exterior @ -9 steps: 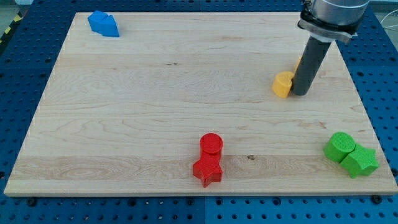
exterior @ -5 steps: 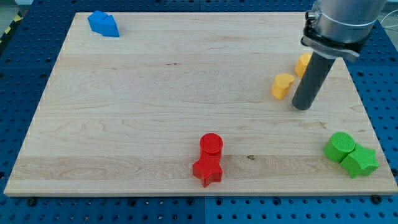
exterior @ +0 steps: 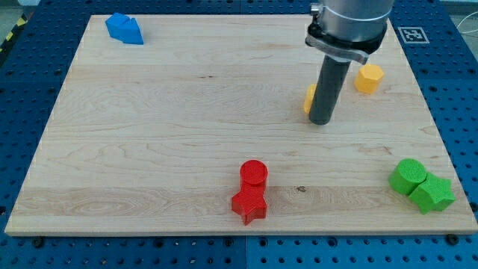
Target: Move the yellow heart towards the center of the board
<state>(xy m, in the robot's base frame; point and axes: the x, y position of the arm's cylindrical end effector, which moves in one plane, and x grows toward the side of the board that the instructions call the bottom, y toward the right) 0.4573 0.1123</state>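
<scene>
The yellow heart (exterior: 309, 98) lies right of the board's middle, mostly hidden behind my rod; only its left edge shows. My tip (exterior: 321, 120) rests on the board just in front of the heart, at its lower right side, apparently touching it. A second yellow block, a hexagon (exterior: 368, 78), lies to the upper right of the rod, apart from it.
Blue blocks (exterior: 124, 28) sit at the board's top left corner. A red cylinder (exterior: 253, 173) and red star (exterior: 249, 204) touch near the bottom middle. A green cylinder (exterior: 408, 175) and green block (exterior: 432, 193) sit at the bottom right corner. The wooden board (exterior: 164, 127) lies on a blue pegboard table.
My rod swung from the right of the heart down and around, then moved left. The heart has shifted left and slightly up. The yellow hexagon, earlier hidden behind the rod, now shows fully.
</scene>
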